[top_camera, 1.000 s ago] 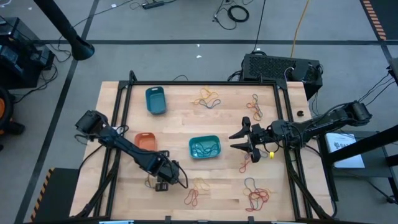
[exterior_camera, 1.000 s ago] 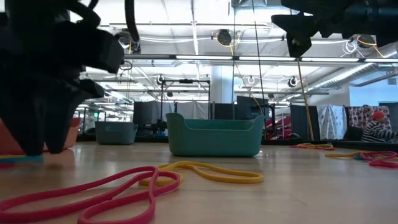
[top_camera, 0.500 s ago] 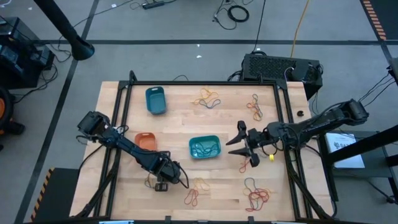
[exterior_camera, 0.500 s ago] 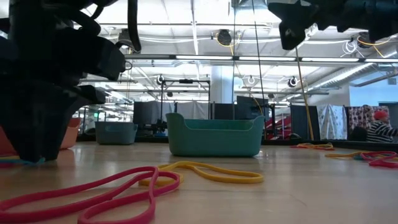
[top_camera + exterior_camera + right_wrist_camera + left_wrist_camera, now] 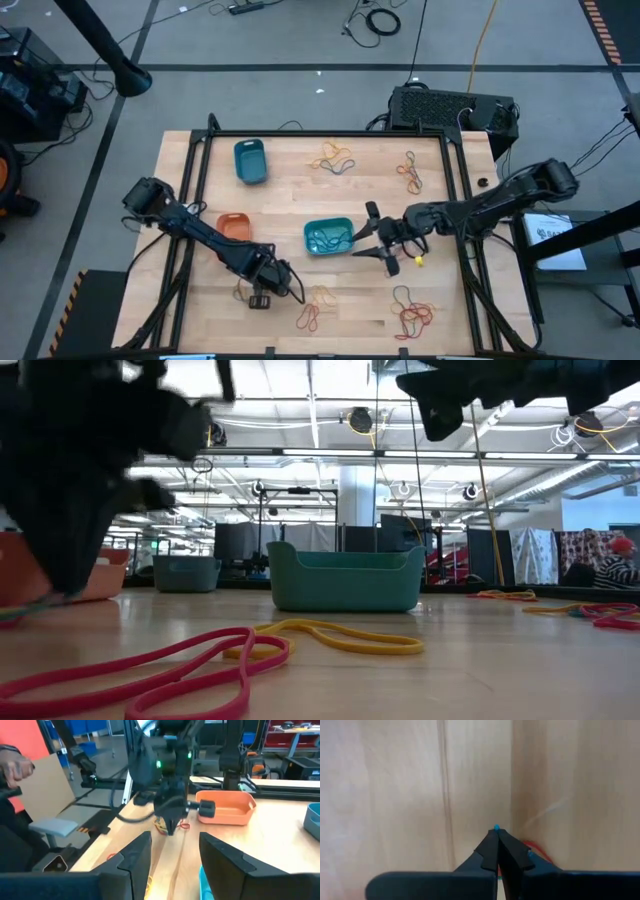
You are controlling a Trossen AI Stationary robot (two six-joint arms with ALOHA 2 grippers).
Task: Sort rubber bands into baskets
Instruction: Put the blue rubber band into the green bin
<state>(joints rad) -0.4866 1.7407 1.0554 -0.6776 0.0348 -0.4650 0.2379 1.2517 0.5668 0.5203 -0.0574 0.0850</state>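
My left gripper (image 5: 262, 298) points down at the table's near left, shut on a blue-green rubber band (image 5: 496, 826); a red band (image 5: 540, 856) lies beside its fingers. My right gripper (image 5: 363, 234) hangs open and nearly level over the right rim of the teal basket (image 5: 329, 236), which holds some bands. The orange basket (image 5: 234, 225) stands to the teal one's left, and the blue basket (image 5: 250, 161) at the far left. Loose rubber bands lie in heaps at the far side (image 5: 333, 158), at the near right (image 5: 412, 312) and in the near middle (image 5: 318, 305). My left gripper pinches the blue-green band between its two fingertips, coming from above and pointing down. Only a small blue bit (image 5: 496, 826) shows at the tips; the fingers hide the remainder. In the low view a strand (image 5: 25, 607) reaches the wood beside the fingers.
A red band (image 5: 170, 670) and a yellow band (image 5: 330, 638) lie close in front of the low camera. A small yellow piece (image 5: 418, 261) sits on my right gripper's arm. Black frame rails (image 5: 196, 200) run along the table's sides. A person's hand (image 5: 15, 767) shows beyond the table.
My left gripper has shut over the blue-green band on the table without shifting its place. My right gripper, still open, has travelled toward the table's left, from the right side to above the teal basket's right rim.
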